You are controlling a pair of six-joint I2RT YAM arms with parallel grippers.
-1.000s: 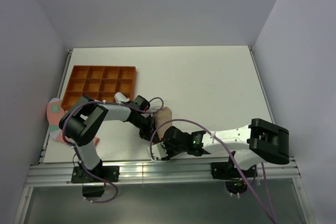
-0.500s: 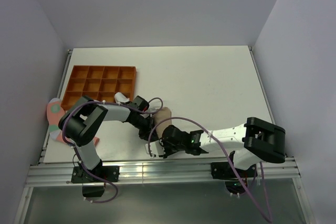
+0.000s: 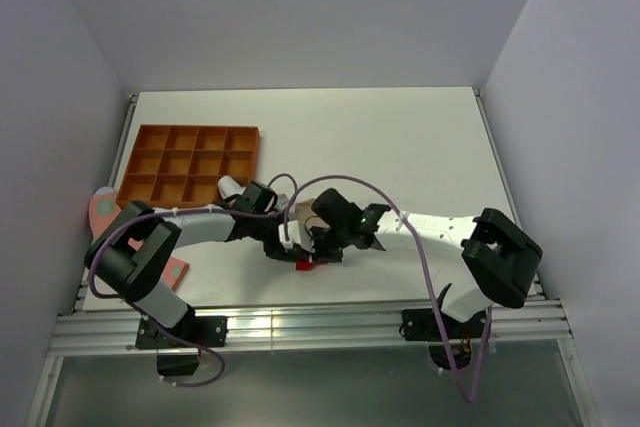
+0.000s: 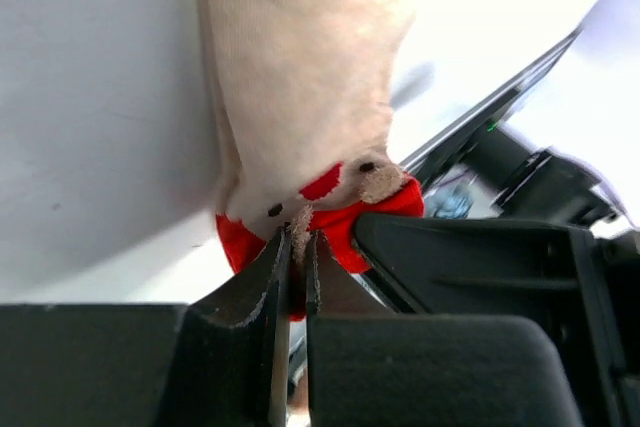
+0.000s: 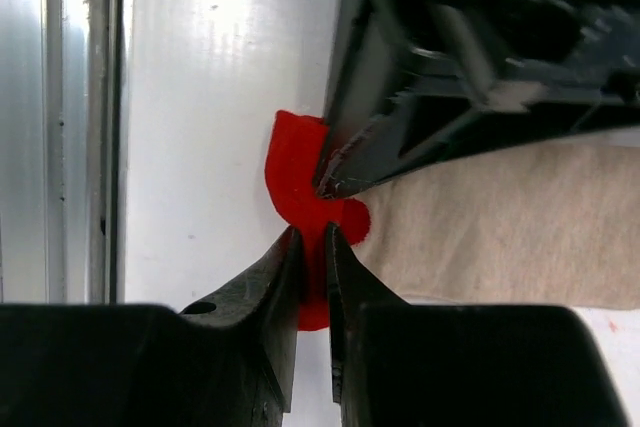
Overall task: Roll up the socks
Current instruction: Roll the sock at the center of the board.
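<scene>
A beige sock [image 3: 303,213] lies just right of the tray, with red fabric [image 3: 302,265] at its near end. In the left wrist view the beige sock [image 4: 300,77] hangs ahead, and my left gripper [image 4: 297,238] is shut on its fuzzy beige and red edge [image 4: 345,222]. My right gripper [image 5: 312,237] is shut on the red fabric [image 5: 295,172], close beside the left fingers [image 5: 400,137]. Both grippers meet in the top view: the left gripper [image 3: 285,245] and the right gripper [image 3: 316,250]. A white sock [image 3: 229,185] peeks out by the tray. A pink spotted sock [image 3: 103,215] lies at the table's left edge.
An orange compartment tray [image 3: 192,129] stands at the back left. The table's front edge and metal rail [image 3: 300,322] run close below the grippers. The right arm's cable [image 3: 330,185] loops over the sock area.
My right arm has swung away from the front edge, its gripper now farther back beside the left one. The red fabric now shows below the grippers. The left arm has stretched out lower.
</scene>
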